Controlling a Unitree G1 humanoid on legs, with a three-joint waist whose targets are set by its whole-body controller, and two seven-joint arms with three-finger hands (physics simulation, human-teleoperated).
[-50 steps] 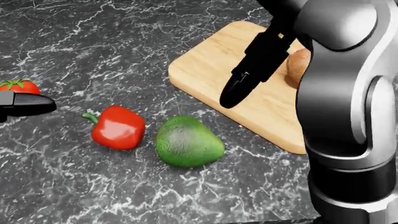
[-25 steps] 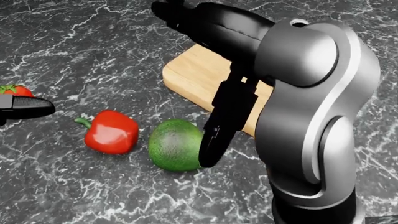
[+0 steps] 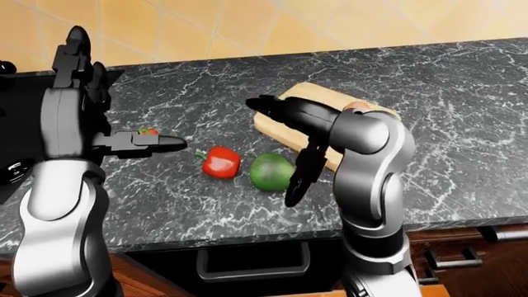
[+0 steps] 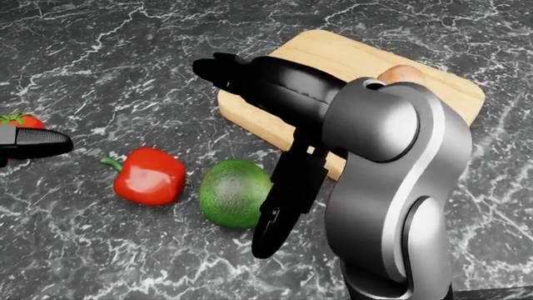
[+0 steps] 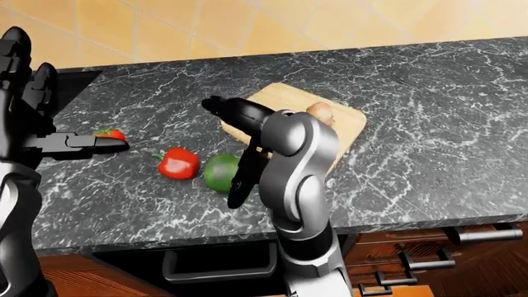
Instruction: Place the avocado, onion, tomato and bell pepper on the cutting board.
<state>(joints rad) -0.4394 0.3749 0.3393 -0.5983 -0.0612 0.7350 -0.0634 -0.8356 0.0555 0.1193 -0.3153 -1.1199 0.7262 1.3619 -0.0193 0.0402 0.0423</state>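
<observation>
Onion (image 4: 402,73) already sat on the board (image 4: 450,94). Right hand (image 4: 270,228) hung just right of the avocado (image 4: 232,192), grip unreadable. Pepper (image 4: 150,176) left of it, tomato (image 4: 18,119) behind the left hand (image 4: 37,142) — fingers extended, empty. Avocado step in hand; next called for closing round it.

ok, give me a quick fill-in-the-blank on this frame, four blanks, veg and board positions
1. The only item on the board is the ____.
2. In the head view, the avocado lies directly right of the red ____.
3. The vegetable farthest left in the head view, partly hidden by the left robot hand, is the ____.
4. The right robot hand hangs beside the avocado with nothing ____ in it.

Missing words: onion; pepper; tomato; held
</observation>
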